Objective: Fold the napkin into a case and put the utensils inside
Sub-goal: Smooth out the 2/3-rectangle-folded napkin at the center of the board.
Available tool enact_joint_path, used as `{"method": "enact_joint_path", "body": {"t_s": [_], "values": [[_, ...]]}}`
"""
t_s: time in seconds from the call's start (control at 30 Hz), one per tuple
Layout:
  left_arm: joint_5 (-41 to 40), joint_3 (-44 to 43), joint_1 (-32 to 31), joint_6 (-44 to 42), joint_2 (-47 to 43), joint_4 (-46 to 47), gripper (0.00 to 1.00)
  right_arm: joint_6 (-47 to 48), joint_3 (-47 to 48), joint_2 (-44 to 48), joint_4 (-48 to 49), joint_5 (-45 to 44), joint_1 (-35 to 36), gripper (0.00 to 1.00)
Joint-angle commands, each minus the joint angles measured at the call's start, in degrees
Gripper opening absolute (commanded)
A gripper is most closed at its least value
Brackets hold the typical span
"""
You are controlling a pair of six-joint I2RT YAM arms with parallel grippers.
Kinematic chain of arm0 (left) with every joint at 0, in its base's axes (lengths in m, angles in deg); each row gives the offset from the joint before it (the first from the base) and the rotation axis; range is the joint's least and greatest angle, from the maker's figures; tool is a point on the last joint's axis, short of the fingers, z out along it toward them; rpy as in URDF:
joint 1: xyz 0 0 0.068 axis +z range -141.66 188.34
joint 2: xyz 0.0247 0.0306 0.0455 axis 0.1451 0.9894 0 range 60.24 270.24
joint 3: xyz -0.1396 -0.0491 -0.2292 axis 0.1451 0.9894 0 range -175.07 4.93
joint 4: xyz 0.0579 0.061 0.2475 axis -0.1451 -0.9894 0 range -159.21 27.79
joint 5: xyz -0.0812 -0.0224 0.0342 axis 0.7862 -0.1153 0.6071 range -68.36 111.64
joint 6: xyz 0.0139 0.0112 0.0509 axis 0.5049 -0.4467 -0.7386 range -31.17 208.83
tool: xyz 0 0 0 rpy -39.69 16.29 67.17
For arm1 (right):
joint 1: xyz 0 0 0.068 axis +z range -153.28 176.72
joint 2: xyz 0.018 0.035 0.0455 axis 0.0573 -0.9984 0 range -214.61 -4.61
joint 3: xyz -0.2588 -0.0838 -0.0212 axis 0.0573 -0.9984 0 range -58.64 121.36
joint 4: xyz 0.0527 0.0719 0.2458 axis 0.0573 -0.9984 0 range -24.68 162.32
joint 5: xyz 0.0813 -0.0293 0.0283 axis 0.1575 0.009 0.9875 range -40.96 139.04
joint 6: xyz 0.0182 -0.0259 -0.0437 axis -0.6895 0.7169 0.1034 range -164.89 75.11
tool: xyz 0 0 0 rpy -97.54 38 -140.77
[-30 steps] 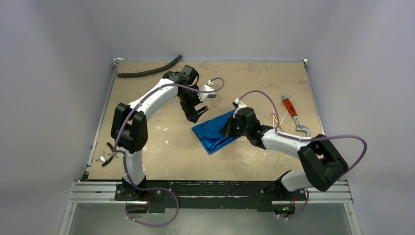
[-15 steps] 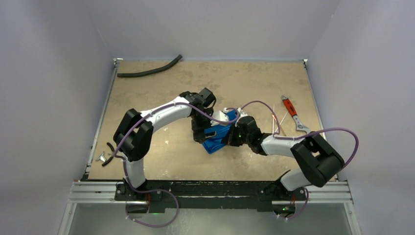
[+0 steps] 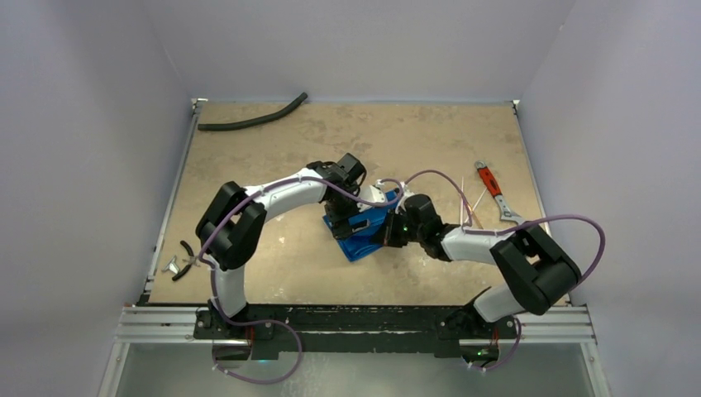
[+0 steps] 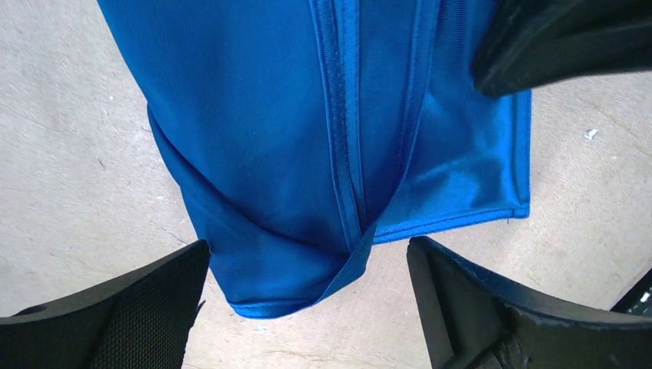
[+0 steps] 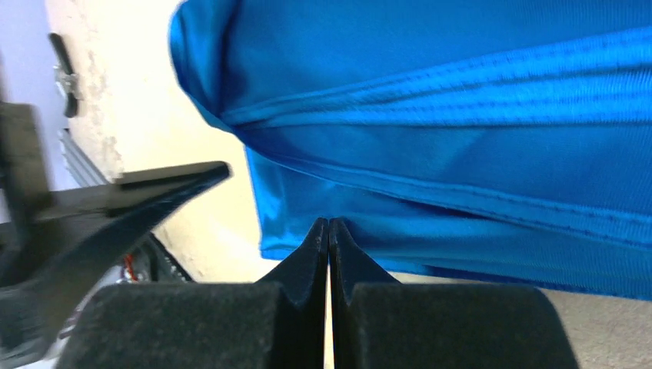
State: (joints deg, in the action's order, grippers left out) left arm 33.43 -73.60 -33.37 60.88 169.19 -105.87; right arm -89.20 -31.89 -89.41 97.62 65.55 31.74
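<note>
**Two Tools Closed In on a Half-Folded Napkin**

Within a second the left arm had swung from the upper middle of the overhead frame down to its centre. The left tool [image 4: 307, 246] stood spread wide, its fingers straddling a doubled corner of the napkin [image 3: 362, 240] without gripping it. The cloth, already slanted and partly folded a moment before, was still about the same size and shape at frame centre on the counter [image 3: 273, 149]. The right tool [image 5: 329, 224], pressed together, met the napkin's hem; whether any cloth was caught between its tips could not be told. The case looked only begun. The utensils [image 3: 472, 198] lay apart at centre right, just left of the red-handled wrench [image 3: 496, 194]. No brand, label or writing could be read anywhere.
</note>
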Motion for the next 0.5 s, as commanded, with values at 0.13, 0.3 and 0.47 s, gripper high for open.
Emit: {"method": "enact_joint_path", "body": {"t_s": [0.13, 0.3, 0.47], "values": [[-2.72, 4.3, 0.67, 5.61, -2.89, 5.12, 0.99, 5.04, 9.24, 2.51, -4.77, 7.0, -5.43, 0.03], [-6.9, 3.2, 0.66, 2.69, -4.29, 3.53, 0.99, 6.11, 7.98, 0.7, -3.16, 7.04, -5.54, 0.0], [-14.16, -0.23, 0.72, -1.92, -12.16, 3.24, 0.99, 4.63, 3.77, -0.48, 1.17, 7.1, -5.53, 0.0]]}}
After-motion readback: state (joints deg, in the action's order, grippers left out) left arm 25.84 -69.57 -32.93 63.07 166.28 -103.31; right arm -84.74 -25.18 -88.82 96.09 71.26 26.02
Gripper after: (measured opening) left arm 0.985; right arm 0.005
